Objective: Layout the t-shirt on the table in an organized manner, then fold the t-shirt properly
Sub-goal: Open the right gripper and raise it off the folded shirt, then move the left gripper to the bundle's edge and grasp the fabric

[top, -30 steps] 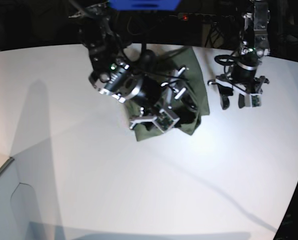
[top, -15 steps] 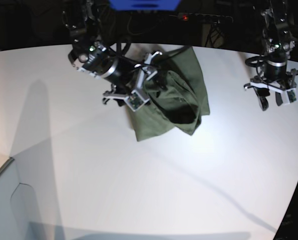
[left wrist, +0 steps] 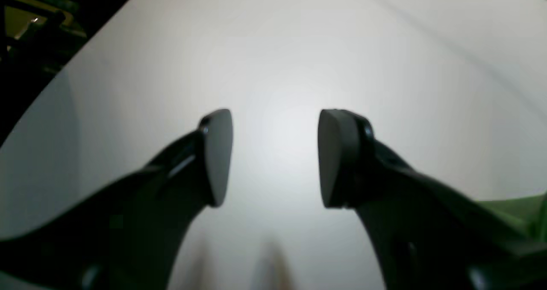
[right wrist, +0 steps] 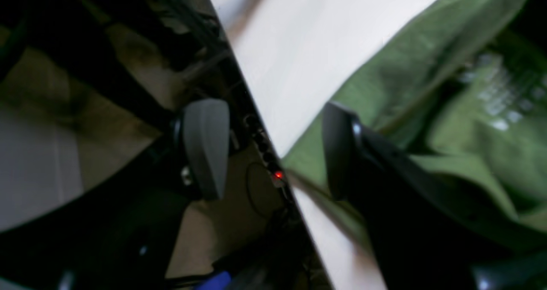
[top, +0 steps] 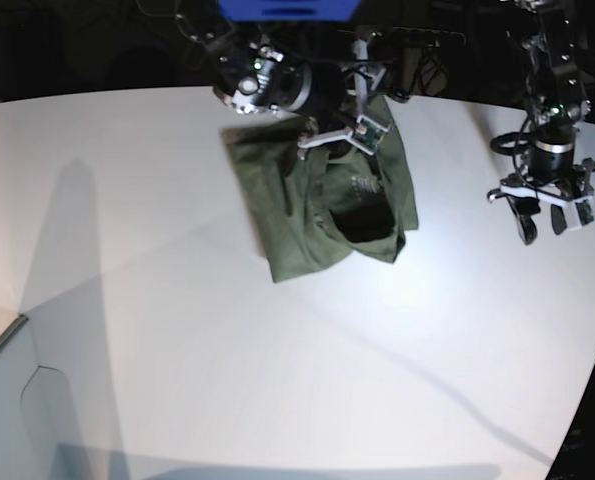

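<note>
The t-shirt [top: 327,200] is found bunched, not spread flat, on the far middle of the table [top: 177,330], its long axis running from the far edge toward the camera. The right gripper [top: 339,128] is held open and empty over the shirt's far edge, so it is judged the nearer arm. The left gripper [top: 545,212] is likewise open and empty, well apart over bare table, with the shirt lying toward the centre from it.

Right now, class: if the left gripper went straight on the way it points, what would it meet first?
Probably bare table: the left gripper hangs open above white tabletop, with the t-shirt off to one side.
</note>
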`<state>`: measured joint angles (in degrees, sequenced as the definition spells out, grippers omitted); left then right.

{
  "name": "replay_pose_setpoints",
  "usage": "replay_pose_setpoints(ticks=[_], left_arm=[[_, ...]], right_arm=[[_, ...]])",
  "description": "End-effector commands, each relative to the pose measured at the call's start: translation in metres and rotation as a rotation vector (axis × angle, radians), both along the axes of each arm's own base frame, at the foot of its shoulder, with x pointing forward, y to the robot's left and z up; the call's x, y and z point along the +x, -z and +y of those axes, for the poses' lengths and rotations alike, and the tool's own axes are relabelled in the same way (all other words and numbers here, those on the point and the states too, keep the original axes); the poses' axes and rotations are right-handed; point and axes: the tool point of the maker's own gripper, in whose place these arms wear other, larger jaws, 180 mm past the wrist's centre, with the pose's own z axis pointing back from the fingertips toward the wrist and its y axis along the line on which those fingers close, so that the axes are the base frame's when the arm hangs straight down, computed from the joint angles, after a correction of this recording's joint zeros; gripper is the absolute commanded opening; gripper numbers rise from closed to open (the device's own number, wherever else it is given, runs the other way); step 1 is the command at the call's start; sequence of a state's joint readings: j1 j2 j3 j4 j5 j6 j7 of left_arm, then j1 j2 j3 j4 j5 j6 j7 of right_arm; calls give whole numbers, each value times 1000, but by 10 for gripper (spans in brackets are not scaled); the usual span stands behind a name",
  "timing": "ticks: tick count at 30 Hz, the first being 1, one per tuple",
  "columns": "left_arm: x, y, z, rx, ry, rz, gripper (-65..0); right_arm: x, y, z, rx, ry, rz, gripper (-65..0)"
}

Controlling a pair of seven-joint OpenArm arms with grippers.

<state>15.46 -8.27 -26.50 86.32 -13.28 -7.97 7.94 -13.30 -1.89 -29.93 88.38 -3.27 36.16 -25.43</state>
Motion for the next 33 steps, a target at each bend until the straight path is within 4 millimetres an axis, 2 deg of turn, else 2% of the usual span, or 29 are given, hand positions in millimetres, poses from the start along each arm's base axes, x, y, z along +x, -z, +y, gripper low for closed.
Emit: replay_pose_setpoints(ticks=[1, 3, 8, 12, 18, 22, 24, 27, 33], left_arm=[[5, -15, 3, 21, 3, -47, -338], [5, -16, 3, 19, 3, -50, -338], [10, -40, -14, -104, 14, -152, -338], [15, -55, -54, -253, 100, -163, -338], [14, -49, -143, -362, 312, -71, -338], [11, -45, -176, -397, 388, -49, -338], [11, -43, -182, -403, 401, -42, -338], [7, -26, -184, -413, 396, 3, -338], [21, -12, -185, -431, 379, 24, -338]], right_arm=[[14, -21, 0, 58, 31, -53, -302], [25, -30, -12, 57, 59, -90, -302], [51, -47, -45, 47, 162, -159, -302], [67, -48, -71, 23, 240, -175, -302], [84, -43, -107, -16, 341, -180, -302], [91, -40, -130, -41, 403, -181, -302], [94, -39, -137, -49, 422, -182, -302], [95, -39, -143, -55, 438, -181, -302], [94, -38, -144, -60, 437, -177, -302]])
